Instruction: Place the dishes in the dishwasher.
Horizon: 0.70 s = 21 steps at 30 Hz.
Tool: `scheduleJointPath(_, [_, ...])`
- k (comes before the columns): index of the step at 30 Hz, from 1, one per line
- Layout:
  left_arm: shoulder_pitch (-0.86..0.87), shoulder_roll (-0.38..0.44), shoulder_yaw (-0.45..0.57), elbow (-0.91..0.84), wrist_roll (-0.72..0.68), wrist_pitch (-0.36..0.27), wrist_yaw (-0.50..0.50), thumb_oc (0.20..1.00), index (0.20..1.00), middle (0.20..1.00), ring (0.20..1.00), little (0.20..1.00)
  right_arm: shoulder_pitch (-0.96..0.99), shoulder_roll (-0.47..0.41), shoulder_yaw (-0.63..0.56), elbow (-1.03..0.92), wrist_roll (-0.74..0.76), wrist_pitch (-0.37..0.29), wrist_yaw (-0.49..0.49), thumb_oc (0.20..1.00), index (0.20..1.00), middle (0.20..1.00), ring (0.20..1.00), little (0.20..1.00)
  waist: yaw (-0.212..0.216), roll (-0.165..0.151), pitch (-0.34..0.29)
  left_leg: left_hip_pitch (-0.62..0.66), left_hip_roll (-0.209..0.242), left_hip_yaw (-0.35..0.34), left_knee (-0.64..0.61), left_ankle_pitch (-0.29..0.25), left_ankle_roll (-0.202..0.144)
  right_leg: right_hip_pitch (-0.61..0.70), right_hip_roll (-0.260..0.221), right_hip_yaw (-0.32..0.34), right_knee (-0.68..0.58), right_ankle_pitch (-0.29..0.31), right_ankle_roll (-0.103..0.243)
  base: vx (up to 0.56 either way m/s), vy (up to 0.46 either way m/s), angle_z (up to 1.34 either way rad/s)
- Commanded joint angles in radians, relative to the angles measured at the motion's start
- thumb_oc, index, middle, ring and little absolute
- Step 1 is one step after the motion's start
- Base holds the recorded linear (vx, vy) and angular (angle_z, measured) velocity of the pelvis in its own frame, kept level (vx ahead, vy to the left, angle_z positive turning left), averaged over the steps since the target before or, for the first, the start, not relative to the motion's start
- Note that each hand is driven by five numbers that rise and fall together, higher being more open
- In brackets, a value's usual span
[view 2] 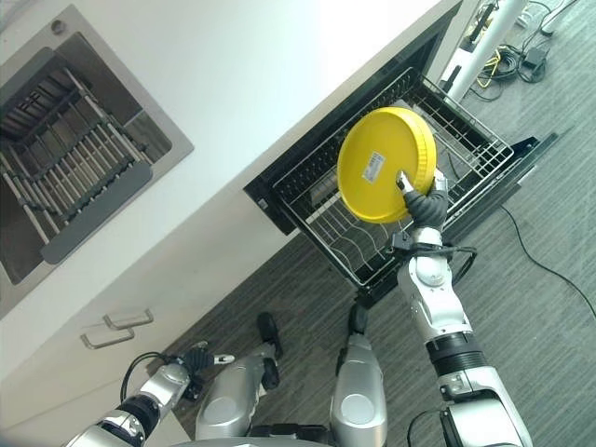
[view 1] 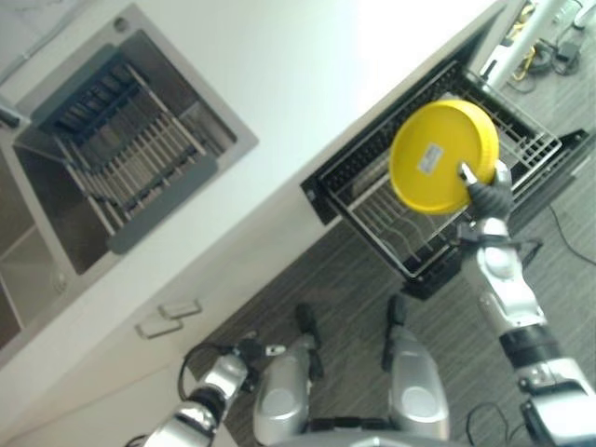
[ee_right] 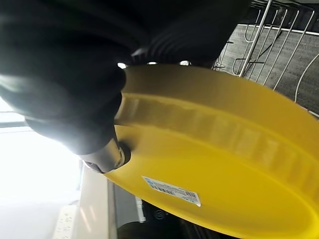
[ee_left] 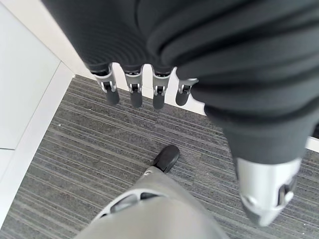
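Setting: white counter [view 2: 279, 65] with a sunken steel sink [view 2: 168, 140] holding a slatted drying rack [view 2: 74, 177]; grey striped carpet floor [view 2: 540, 307] below.
Dishwasher: black built-in dishwasher [view 2: 279, 182] under the counter, door dropped open, wire dish rack [view 2: 466, 149] pulled out over the floor.
Dish: round yellow plastic plate [view 2: 384, 163] with a white label on its underside, tilted up on edge, held above the pulled-out rack, underside facing the camera.
Right hand: right hand [view 2: 421, 200] raised at the plate's lower right rim, thumb and fingers pinched on that rim.
Left hand: left hand [ee_left: 134, 92] low beside the white cabinet front, fingers straight and relaxed, holding nothing.
Cabinet: two small metal drawer handles [view 2: 116, 328] on the front below the sink.
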<state>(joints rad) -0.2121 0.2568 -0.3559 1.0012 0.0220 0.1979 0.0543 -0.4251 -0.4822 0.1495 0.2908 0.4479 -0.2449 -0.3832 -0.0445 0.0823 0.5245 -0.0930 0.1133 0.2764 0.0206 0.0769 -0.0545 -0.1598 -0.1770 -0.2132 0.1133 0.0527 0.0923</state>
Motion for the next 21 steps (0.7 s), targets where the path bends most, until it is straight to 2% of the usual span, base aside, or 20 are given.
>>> scheduleJointPath(1, [-0.004,0.038,-0.032,0.030,0.019,-0.002,0.000,1.000,1.000,1.000,1.000,1.000,-0.082,-0.055,-0.019,-0.026,-0.142,-0.006,-0.046,0.200,0.200,0.200,0.200,0.200,0.010,-0.043,-0.044,-0.068,0.010,-0.133,0.157,-0.123,0.010,-0.035,-0.042,0.019,0.163,-0.142,0.017,-0.04,-0.024,0.26])
scheduleJointPath(2, [-0.012,0.044,-0.032,0.026,0.018,-0.015,0.005,1.000,1.000,1.000,1.000,1.000,-0.127,-0.099,-0.002,0.026,-0.233,0.069,-0.051,0.200,0.200,0.200,0.200,0.200,0.025,-0.046,-0.032,-0.081,0.012,-0.139,0.166,-0.121,0.010,-0.041,-0.040,0.012,0.170,-0.142,0.015,-0.03,-0.015,0.23])
scheduleJointPath(3, [-0.013,0.044,-0.032,0.027,0.018,-0.015,0.005,1.000,1.000,1.000,1.000,1.000,-0.128,-0.099,-0.001,0.027,-0.233,0.069,-0.051,0.200,0.200,0.200,0.200,0.200,0.025,-0.046,-0.032,-0.081,0.012,-0.139,0.166,-0.121,0.010,-0.041,-0.040,0.012,0.170,-0.142,0.015,-0.08,-0.016,0.16])
scheduleJointPath(4, [-0.022,0.051,-0.034,0.025,0.030,-0.030,0.005,1.000,1.000,1.000,1.000,1.000,-0.190,-0.153,0.036,0.085,-0.353,0.107,-0.073,0.200,0.200,0.200,0.200,0.200,0.043,-0.049,-0.021,-0.100,0.014,-0.145,0.177,-0.119,0.010,-0.053,-0.037,0.004,0.179,-0.142,0.014,-0.06,-0.009,0.09])
scheduleJointPath(8, [-0.035,0.064,-0.037,0.020,0.035,-0.036,0.003,1.000,1.000,1.000,1.000,1.000,-0.276,-0.219,0.094,0.133,-0.494,0.165,-0.109,0.200,0.200,0.200,0.200,0.200,0.066,-0.055,-0.007,-0.126,0.020,-0.150,0.186,-0.113,0.008,-0.070,-0.032,-0.010,0.188,-0.141,0.014,-0.05,-0.016,0.16])
scheduleJointPath(9, [-0.042,0.068,-0.043,0.021,0.029,-0.036,0.006,1.000,1.000,1.000,1.000,1.000,-0.308,-0.240,0.123,0.162,-0.562,0.201,-0.187,0.200,0.200,0.200,0.200,0.200,0.076,-0.057,-0.005,-0.137,0.021,-0.154,0.187,-0.111,0.010,-0.077,-0.027,-0.014,0.186,-0.139,0.015,-0.05,-0.032,0.08])
scheduleJointPath(10, [-0.045,0.070,-0.046,0.025,0.027,-0.040,0.009,1.000,1.000,1.000,1.000,1.000,-0.339,-0.252,0.145,0.188,-0.608,0.221,-0.225,0.200,0.200,0.200,0.200,0.200,0.082,-0.060,-0.005,-0.146,0.022,-0.157,0.189,-0.111,0.010,-0.082,-0.024,-0.019,0.186,-0.138,0.016,-0.04,-0.029,0.10])
scheduleJointPath(14, [-0.060,0.074,-0.055,0.051,0.023,-0.067,0.018,1.000,1.000,1.000,1.000,1.000,-0.420,-0.263,0.232,0.261,-0.765,0.261,-0.296,0.200,0.200,0.200,0.200,0.200,0.103,-0.067,-0.005,-0.176,0.020,-0.167,0.192,-0.110,0.011,-0.102,-0.017,-0.030,0.186,-0.137,0.017,-0.02,-0.022,0.18])
scheduleJointPath(17, [-0.082,0.088,-0.069,0.073,0.020,-0.082,0.024,1.000,1.000,1.000,1.000,1.000,-0.488,-0.268,0.350,0.353,-0.947,0.314,-0.408,0.200,0.200,0.200,0.200,0.200,0.126,-0.076,-0.005,-0.213,0.016,-0.179,0.203,-0.110,0.015,-0.122,-0.011,-0.043,0.187,-0.132,0.019,-0.02,-0.046,0.12])
scheduleJointPath(18, [-0.086,0.089,-0.073,0.077,0.021,-0.088,0.028,1.000,1.000,1.000,1.000,1.000,-0.504,-0.263,0.379,0.380,-0.956,0.314,-0.431,0.200,0.200,0.200,0.200,0.200,0.133,-0.077,-0.005,-0.223,0.016,-0.184,0.206,-0.111,0.016,-0.128,-0.010,-0.047,0.188,-0.131,0.019,-0.02,-0.058,0.20])
scheduleJointPath(19, [-0.106,0.092,-0.091,0.085,0.022,-0.110,0.040,1.000,1.000,1.000,1.000,1.000,-0.546,-0.237,0.461,0.443,-0.993,0.320,-0.505,0.200,0.200,0.200,0.200,0.200,0.147,-0.077,-0.005,-0.263,0.011,-0.191,0.211,-0.109,0.020,-0.160,-0.009,-0.055,0.192,-0.127,0.020,-0.02,-0.042,0.18])
scheduleJointPath(21, [-0.117,0.091,-0.102,0.085,0.018,-0.118,0.048,1.000,1.000,1.000,1.000,1.000,-0.564,-0.225,0.485,0.473,-0.996,0.329,-0.530,0.200,0.200,0.200,0.200,0.200,0.151,-0.075,-0.005,-0.285,0.007,-0.192,0.213,-0.109,0.023,-0.180,-0.011,-0.057,0.194,-0.124,0.021,-0.02,-0.014,0.12])
